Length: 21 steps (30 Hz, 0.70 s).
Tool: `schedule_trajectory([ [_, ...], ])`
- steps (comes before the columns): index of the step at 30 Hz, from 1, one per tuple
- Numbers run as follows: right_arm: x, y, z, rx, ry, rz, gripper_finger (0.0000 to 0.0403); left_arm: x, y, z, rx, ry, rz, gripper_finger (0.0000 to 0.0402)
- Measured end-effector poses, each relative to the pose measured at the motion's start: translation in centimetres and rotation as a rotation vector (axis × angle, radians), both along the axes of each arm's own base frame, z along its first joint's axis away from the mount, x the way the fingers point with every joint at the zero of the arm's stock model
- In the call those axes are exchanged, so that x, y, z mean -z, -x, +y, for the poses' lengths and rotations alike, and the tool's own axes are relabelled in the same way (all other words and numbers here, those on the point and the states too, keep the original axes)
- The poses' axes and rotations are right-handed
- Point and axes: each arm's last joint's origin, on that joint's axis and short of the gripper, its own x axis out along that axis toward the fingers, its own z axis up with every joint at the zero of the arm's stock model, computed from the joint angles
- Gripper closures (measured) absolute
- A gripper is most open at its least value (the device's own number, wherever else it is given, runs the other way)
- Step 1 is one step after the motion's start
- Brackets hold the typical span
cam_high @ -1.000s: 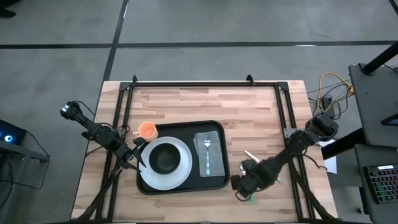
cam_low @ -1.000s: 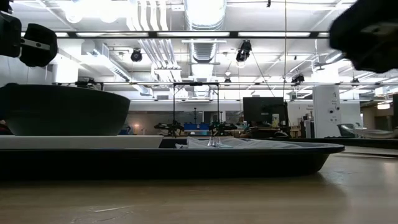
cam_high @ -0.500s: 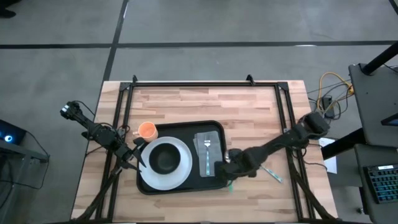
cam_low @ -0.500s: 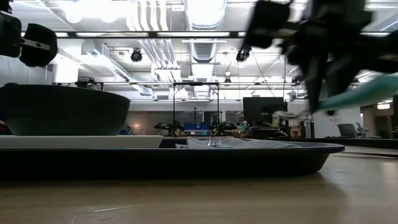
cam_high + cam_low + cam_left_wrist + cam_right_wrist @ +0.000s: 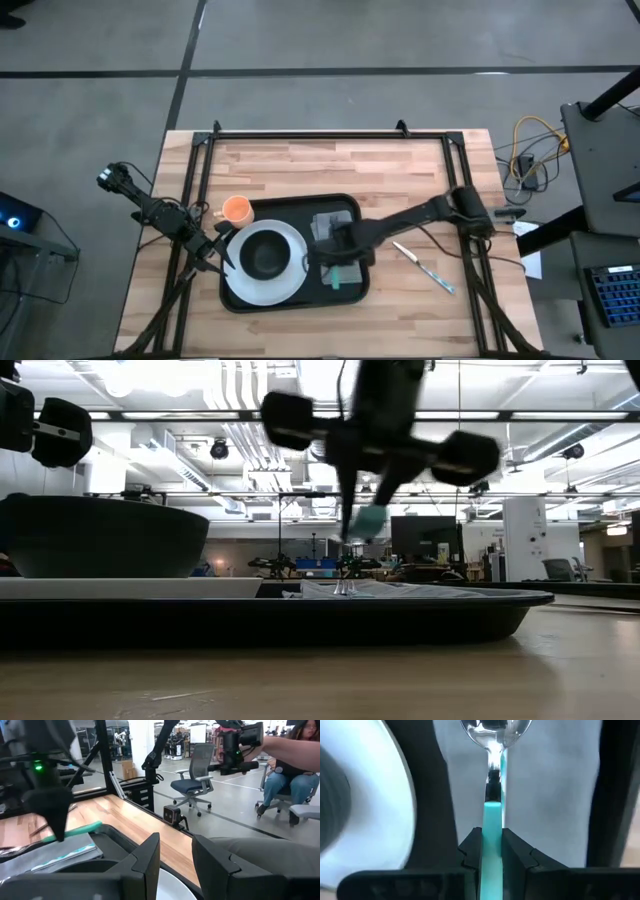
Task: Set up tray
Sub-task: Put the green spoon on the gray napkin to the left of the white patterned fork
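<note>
The right gripper (image 5: pixel 331 262) has swung in from the bare wood right of the tray (image 5: pixel 352 292) and now hangs over the tray's napkin (image 5: pixel 346 222), between the plate (image 5: pixel 288 282) and the tray's right rim. Its fingers (image 5: pixel 470 851) are pinched narrow on the teal handle of a spoon (image 5: pixel 493 817), whose bowl points out ahead over the grey cloth. In the low view the spoon is clear of the tray, held in the air above it.

The tray lies at the table's (image 5: pixel 300 165) near middle, carrying the plate with a dark bowl (image 5: pixel 265 255) on it at left and the napkin at right. An orange cup (image 5: pixel 237 209) stands on its far left corner.

The left gripper (image 5: pixel 222 255) waits at the plate's left edge, part open around nothing.

A knife (image 5: pixel 425 270) lies on the wood right of the tray, well apart from it. The far third of the table is bare wood.
</note>
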Motion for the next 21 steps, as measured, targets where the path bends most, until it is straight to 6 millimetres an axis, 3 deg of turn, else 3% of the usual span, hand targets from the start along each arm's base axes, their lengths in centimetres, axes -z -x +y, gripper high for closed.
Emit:
schedule_trajectory([
  [6, -0.1, -2.2, -1.7, -0.037, 0.04, 0.012, 0.0365, 0.0, 0.0, 0.0, 0.001, 0.0, 0.0, 0.0306],
  [13, 1.7, -4.3, -2.5, -0.093, 0.072, 0.033, 0.0365, 0.0, 0.0, 0.0, 0.0, 0.0, 0.0, 0.0306],
  [21, 3.0, -4.6, -2.6, -0.096, 0.035, 0.104, 0.0365, 0.0, 0.0, 0.0, 0.0, 0.0, 0.0, 0.0306],
])
